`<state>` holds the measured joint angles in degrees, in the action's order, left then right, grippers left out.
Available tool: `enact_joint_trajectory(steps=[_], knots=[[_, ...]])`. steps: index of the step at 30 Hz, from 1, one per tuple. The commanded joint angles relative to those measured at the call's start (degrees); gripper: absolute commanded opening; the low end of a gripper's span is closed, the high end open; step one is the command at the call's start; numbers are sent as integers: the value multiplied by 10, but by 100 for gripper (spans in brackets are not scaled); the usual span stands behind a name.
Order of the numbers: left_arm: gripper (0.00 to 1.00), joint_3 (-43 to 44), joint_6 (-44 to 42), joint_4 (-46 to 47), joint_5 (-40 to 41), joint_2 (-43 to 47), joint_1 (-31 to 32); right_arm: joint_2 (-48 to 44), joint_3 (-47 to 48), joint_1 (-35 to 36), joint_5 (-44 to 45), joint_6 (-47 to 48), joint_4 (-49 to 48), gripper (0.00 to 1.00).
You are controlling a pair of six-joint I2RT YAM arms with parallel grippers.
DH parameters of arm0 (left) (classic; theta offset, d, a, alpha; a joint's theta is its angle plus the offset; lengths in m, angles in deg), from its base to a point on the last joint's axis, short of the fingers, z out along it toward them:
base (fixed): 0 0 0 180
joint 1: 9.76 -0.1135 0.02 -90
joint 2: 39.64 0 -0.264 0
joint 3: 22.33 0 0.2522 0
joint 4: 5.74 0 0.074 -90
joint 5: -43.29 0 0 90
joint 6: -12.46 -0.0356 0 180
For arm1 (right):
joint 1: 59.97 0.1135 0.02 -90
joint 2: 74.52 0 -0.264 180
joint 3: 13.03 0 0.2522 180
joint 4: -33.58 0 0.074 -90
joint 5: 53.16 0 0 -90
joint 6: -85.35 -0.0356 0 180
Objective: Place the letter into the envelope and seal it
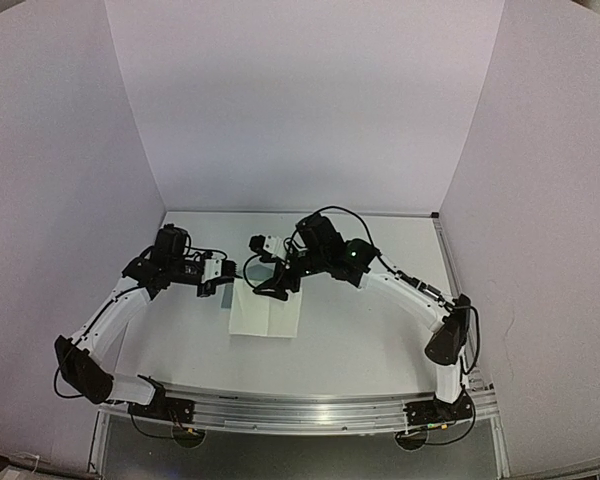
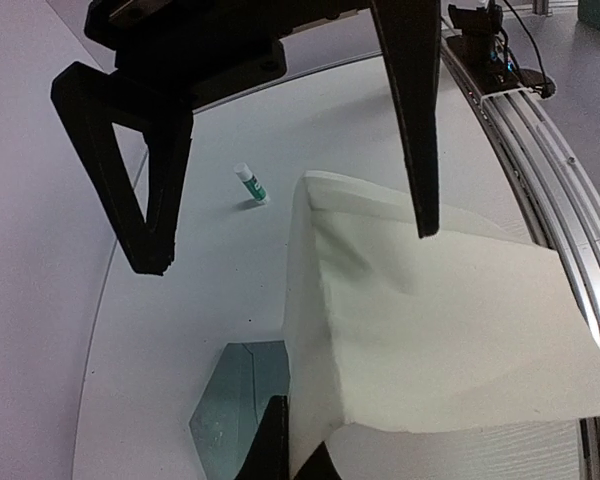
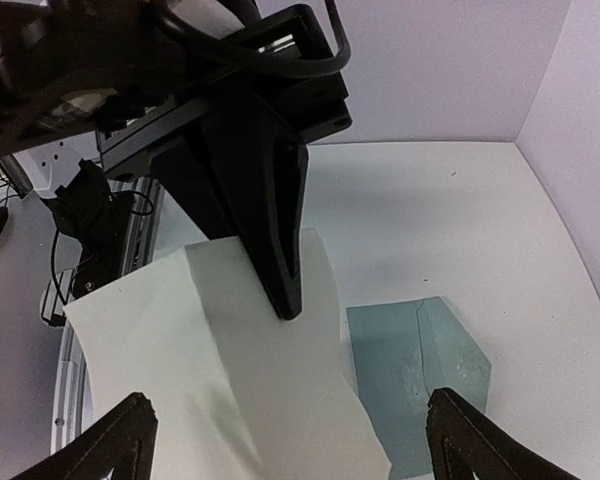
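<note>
The letter (image 1: 266,318) is a pale sheet lying in front of the arms, with its far left edge lifted and bent. My left gripper (image 2: 300,435) is shut on that raised edge of the letter (image 2: 430,330). The teal envelope (image 2: 230,400) lies flat on the table just beyond the sheet, partly covered by it. My right gripper (image 3: 295,445) hangs open above the letter (image 3: 230,380), its fingers spread wide with nothing between them. From this side the envelope (image 3: 420,365) shows to the right of the sheet. In the top view the envelope (image 1: 260,268) is mostly hidden under the two wrists.
A small white glue stick (image 2: 251,184) with a green band stands on the table beyond the envelope. The metal base rail (image 1: 300,410) runs along the near edge. White walls (image 1: 300,100) close in the back and both sides.
</note>
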<state>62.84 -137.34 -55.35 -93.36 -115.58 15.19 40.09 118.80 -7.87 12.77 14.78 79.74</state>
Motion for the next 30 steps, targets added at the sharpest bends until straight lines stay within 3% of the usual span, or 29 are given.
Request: enact_joint_trajectory(steps=[1,5,12,16,26,30], knots=[[0,37,12,-34,-7,-10,8,23,34,1,-30,-6,16,89],[0,38,37,-30,-2,-13,10,41,44,2,-59,-9,30,82],[0,51,82,-34,8,-24,13,82,103,23,-46,13,65,78],[0,51,83,-40,2,-23,13,89,115,25,-20,15,68,55],[0,57,64,-64,-18,-19,13,79,121,24,-37,25,68,40],[0,59,66,-72,-29,-17,13,80,119,22,-39,25,67,25]])
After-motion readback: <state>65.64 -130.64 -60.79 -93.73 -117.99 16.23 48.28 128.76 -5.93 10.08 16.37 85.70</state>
